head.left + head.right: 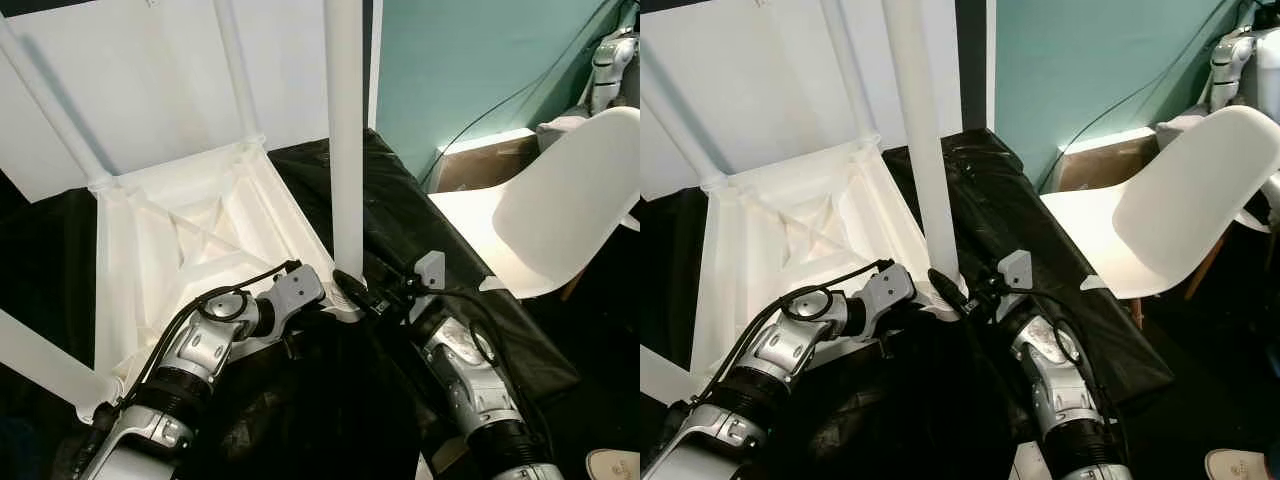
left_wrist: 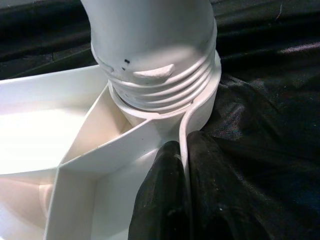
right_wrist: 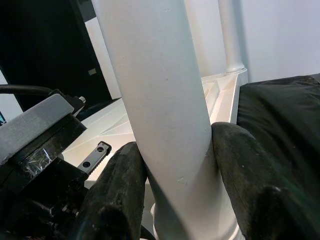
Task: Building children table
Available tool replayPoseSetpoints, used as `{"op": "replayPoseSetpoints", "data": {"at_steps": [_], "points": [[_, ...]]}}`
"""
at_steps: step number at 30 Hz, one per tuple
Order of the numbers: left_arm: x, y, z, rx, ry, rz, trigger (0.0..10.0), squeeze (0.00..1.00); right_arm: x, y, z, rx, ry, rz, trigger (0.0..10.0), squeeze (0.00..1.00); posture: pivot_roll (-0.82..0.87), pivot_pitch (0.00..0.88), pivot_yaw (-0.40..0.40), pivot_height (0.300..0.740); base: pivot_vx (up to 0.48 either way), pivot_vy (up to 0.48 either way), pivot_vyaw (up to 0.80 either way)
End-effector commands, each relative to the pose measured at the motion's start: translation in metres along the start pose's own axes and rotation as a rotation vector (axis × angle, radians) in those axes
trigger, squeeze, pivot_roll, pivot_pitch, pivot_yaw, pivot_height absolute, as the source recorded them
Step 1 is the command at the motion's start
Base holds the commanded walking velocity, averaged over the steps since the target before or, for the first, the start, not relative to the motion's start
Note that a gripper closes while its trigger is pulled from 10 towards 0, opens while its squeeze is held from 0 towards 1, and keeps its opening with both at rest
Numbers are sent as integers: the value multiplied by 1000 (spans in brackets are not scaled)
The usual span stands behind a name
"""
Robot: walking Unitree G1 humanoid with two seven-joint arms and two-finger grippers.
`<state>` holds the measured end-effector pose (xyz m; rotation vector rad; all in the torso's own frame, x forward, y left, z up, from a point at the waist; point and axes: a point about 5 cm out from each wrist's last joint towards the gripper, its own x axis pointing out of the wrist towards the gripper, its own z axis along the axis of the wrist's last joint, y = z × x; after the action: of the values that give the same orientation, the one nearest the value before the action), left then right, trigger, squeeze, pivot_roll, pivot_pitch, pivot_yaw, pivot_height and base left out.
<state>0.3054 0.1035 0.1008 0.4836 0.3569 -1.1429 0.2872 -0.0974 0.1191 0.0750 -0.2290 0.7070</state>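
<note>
A teal wall and a white panel back the scene; in front lies a surface draped in crinkled black plastic sheeting [image 1: 400, 215], with a white moulded plastic shell chair [image 1: 545, 215] standing off to the robot's right.

On the sheeting rests the white ribbed plastic tabletop [image 1: 190, 240], turned underside up so its cross-braced ribs face the camera. Other legs already rise from its far corners. At the near corner stands the white round plastic table leg [image 1: 343, 150], upright, its threaded foot sitting in the corner socket [image 2: 165, 107]. The left wrist view shows several turns of thread still exposed above the socket, so the leg looks only partly screwed home.

The left end effector [image 2: 181, 195] is pressed together on the thin wall of the tabletop's rim just below that socket, pinching it to steady the piece. The right end effector [image 3: 175, 185] has its two black fingers clamped on either side of the leg, low down near the thread.

The step in hand appears to be screwing in this leg. The next move likely calls for the right wrist to rotate the leg about its own axis while keeping it vertical, with the left grip resisting the tabletop's tendency to turn; cross-threading is the risk if it tilts.
</note>
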Motion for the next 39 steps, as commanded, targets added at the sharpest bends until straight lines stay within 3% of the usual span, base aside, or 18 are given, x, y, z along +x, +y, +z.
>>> {"op": "replayPoseSetpoints", "data": {"at_steps": [1, 2, 3, 4, 7, 8, 9, 13, 17, 19, 21, 22, 32, 33, 34, 35, 36, 39], "points": [[4, -16, -36, -128, 76, 19, 10000, 0, 2, -11, 6, 12, -16, -72, 0, 0, 54, 0, 4, 740, 0, 0, 0], [4, -16, -35, -127, 76, 18, 10000, 0, 3, -9, 6, 13, -7, -49, 10000, 0, 51, 0, 6, 740, 0, 0, 0], [4, -16, -35, -127, 76, 18, 10000, 0, 3, -9, 6, 13, -7, -49, 10000, 0, 51, 0, 6, 740, 0, 0, 0], [5, -16, -35, -127, 75, 17, 10000, 0, 4, -7, 8, 46, -18, 4, 10000, 1000, 47, 0, 9, 740, 0, 0, 0], [5, -16, -35, -127, 74, 15, 10000, 0, 5, -6, 10, 53, 0, 88, 10000, 1000, 46, 0, 10, 740, 0, 0, 0], [6, -16, -34, -126, 73, 13, 10000, 0, 8, -11, 8, 13, 63, 174, 10000, 655, 44, 0, 11, 740, 0, 0, 0], [6, -16, -34, -126, 73, 12, 10000, 0, 9, -14, 8, -13, 78, 217, 10000, 0, 44, 0, 11, 740, 0, 0, 0], [6, -16, -34, -126, 72, 12, 10000, 0, 10, -17, 12, -60, 73, 269, 10000, 0, 44, 0, 11, 740, 0, 0, 0], [6, -17, -34, -128, 71, 14, 10000, 0, 13, -22, 8, -70, 179, 440, 10000, 0, 44, 0, 8, 740, 0, 0, 0], [6, -16, -34, -129, 70, 16, 10000, 0, 12, -23, 6, -66, 228, 513, 9137, 0, 54, 0, 0, 740, 0, 0, 0], [6, -16, -33, -131, 68, 22, 10000, 0, 7, -23, 3, -40, 295, 621, 3647, 0, 61, 0, -4, 740, 0, 0, 0], [6, -16, -34, -133, 67, 25, 10000, 0, 4, -24, 3, -21, 313, 665, 0, 0, 66, 0, -6, 740, 0, 0, 0], [3, -18, -37, -140, 71, 29, 10000, 0, 7, -32, 7, 18, 297, 661, 0, 0, 67, 0, -5, 740, 0, 0, 0], [3, -18, -36, -140, 72, 30, 10000, 0, 12, -23, 6, -10, 210, 496, 0, 0, 72, 0, -9, 740, 0, 0, 0], [3, -18, -36, -140, 72, 30, 10000, 0, 12, -23, 6, -10, 210, 496, 0, 0, 72, 0, -9, 740, 0, 0, 0], [3, -17, -36, -140, 72, 31, 10000, 0, 13, -18, 7, -25, 144, 365, 0, 0, 72, 0, -11, 740, 0, 0, 0], [3, -16, -35, -139, 71, 34, 10000, 0, 6, -11, 9, -54, 35, 44, 0, 0, 68, 0, -7, 740, 0, 0, 0], [3, -16, -35, -139, 71, 35, 10000, 0, 1, -10, 9, -62, 21, -30, 0, 0, 68, 0, -7, 740, 0, 0, 0]]}}
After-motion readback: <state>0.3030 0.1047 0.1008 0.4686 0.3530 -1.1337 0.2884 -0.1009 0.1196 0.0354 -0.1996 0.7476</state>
